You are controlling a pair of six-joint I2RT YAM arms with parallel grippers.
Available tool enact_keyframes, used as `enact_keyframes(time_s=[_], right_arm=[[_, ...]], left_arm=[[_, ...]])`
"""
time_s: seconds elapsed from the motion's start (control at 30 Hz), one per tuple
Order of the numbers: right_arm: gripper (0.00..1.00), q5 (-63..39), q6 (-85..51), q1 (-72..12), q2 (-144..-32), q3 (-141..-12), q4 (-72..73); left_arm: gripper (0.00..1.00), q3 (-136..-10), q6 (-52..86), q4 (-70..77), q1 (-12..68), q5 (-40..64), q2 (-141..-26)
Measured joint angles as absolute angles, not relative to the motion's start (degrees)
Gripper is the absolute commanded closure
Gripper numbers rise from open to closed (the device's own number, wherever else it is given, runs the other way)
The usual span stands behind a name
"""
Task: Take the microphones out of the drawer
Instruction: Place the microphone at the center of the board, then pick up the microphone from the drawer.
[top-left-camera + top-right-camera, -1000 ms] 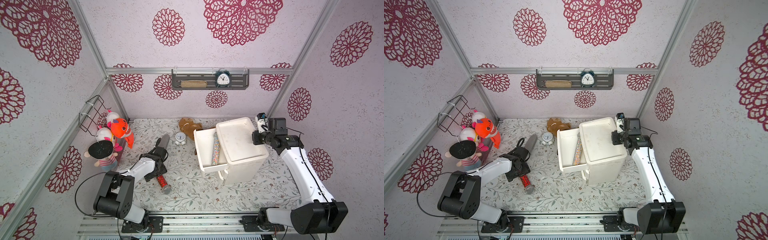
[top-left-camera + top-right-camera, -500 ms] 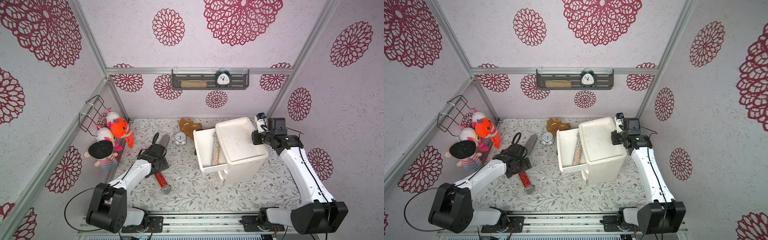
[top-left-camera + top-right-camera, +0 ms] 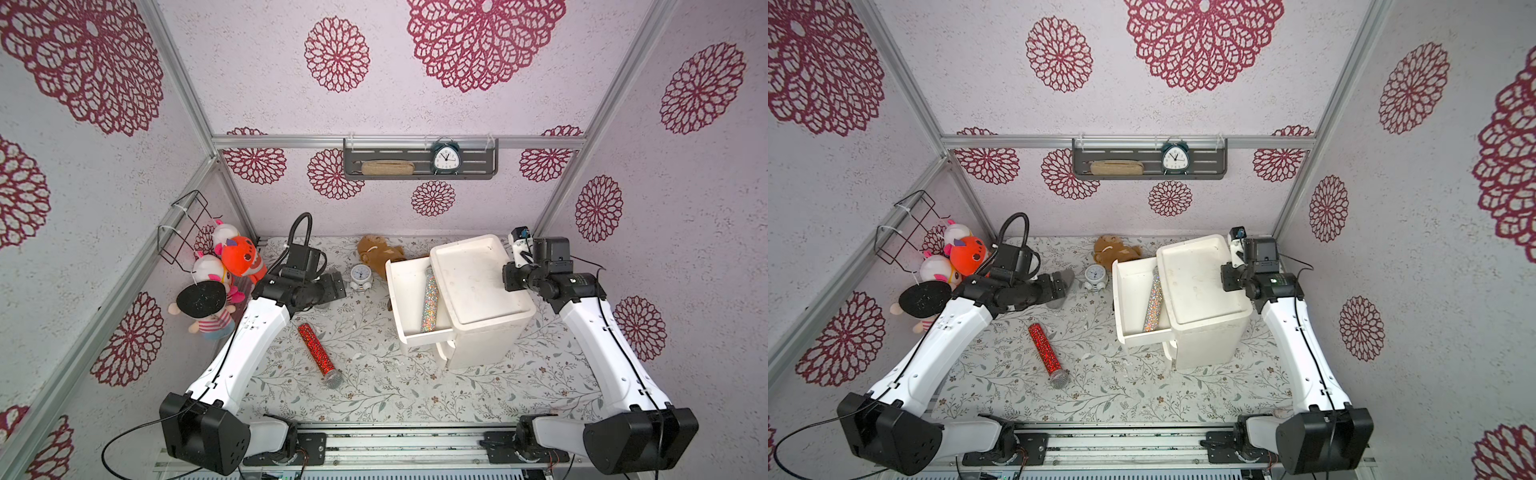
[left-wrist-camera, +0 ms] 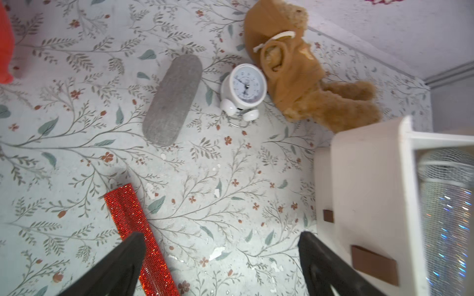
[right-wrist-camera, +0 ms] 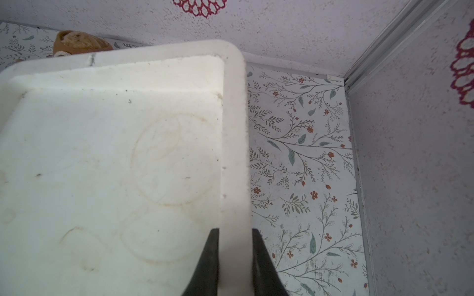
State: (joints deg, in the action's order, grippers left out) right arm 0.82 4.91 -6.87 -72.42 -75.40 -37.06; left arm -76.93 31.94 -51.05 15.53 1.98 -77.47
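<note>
L gripper [image 4: 220, 238] apart, just lifted clear of red mic [image 3: 316, 350]: left flat on table [image 3: 374, 386], out of drawer [image 3: 400, 291]. Glitter mic [image 3: 428, 301] still inside. R gripper [image 5: 235, 233] clamped on cabinet [image 5: 234, 128] rim.

Drawer [image 3: 405, 291] is standing pulled out, its outer part lying open from above. Cabinet top [image 3: 478, 286] is bordering it just beside the glitter microphone [image 3: 429, 305]. Drawer walls are closing in the other 3 sides. White clock [image 3: 360, 277] and brown plush [image 3: 380, 253] are crowding the drawer's far corner. Red microphone [image 3: 316, 348] is lying on the table [image 3: 374, 386], well apart from the drawer. Over the bare strip between them the left gripper [image 4: 221, 234] is hovering, jaws spread wide. Right gripper [image 5: 235, 230] is pinching the cabinet top's rim, blocking that side.
</note>
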Motion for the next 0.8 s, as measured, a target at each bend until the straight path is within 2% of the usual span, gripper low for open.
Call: enact_keyframes(time_s=[0.17,0.33,0.53,0.8], right_arm=[[1.00,1.61,4.86,-7.33,-72.31,-75.40,-37.08],[1.00,1.98,4.78,-7.51,-72.31,-75.40,-37.10],[1.00,2.39,4.73,-7.73,-72.29,-75.40,-37.10],[1.00,2.90,4.69,-8.08,-72.20,-75.40,-37.10]], left_arm=[[0.03,-83.59,30.17,-53.15,17.21,8.84,-79.05],[0.03,-88.99,29.02,-54.61,23.29,13.06,-81.56],[0.03,-94.45,28.27,-55.18,29.87,14.81,-86.80],[0.03,-100.95,27.35,-55.31,34.85,14.68,-93.78]])
